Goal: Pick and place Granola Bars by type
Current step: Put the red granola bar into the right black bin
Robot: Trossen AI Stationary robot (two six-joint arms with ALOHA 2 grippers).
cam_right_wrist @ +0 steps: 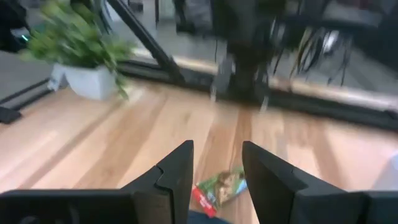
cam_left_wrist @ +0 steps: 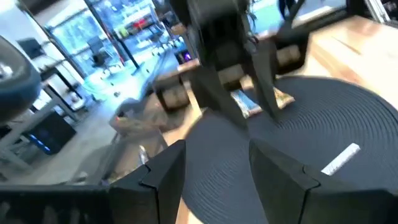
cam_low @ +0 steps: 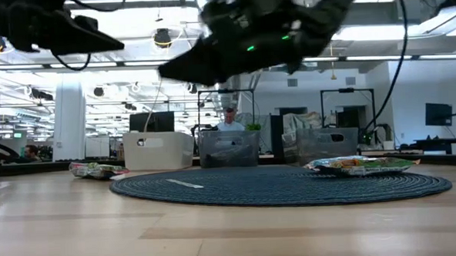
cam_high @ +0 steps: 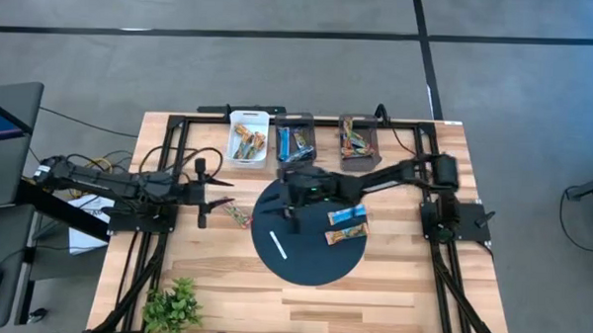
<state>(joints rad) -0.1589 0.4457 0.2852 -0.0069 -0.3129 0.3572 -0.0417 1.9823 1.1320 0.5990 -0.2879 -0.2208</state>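
Two granola bars lie flat on the round dark mat (cam_high: 308, 261), a blue one (cam_high: 349, 216) and an orange-brown one (cam_high: 346, 234). They show as one low heap (cam_low: 361, 165) in the low view. A reddish-green bar (cam_high: 237, 216) (cam_right_wrist: 217, 186) lies on the bare wood left of the mat. More bars fill three bins at the far edge. My right gripper (cam_high: 287, 201) (cam_right_wrist: 217, 149) hangs open above the mat's left far part and points toward the reddish-green bar. My left gripper (cam_high: 216, 193) (cam_left_wrist: 217, 152) is open, raised left of the mat, facing the right gripper.
A thin white stick (cam_high: 278, 245) lies on the mat's left part. At the far edge stand a white bin (cam_high: 248, 137) and two dark bins (cam_high: 295, 139) (cam_high: 359, 137). A small potted plant (cam_high: 173, 306) stands at the near left corner. Bare wood lies near the mat.
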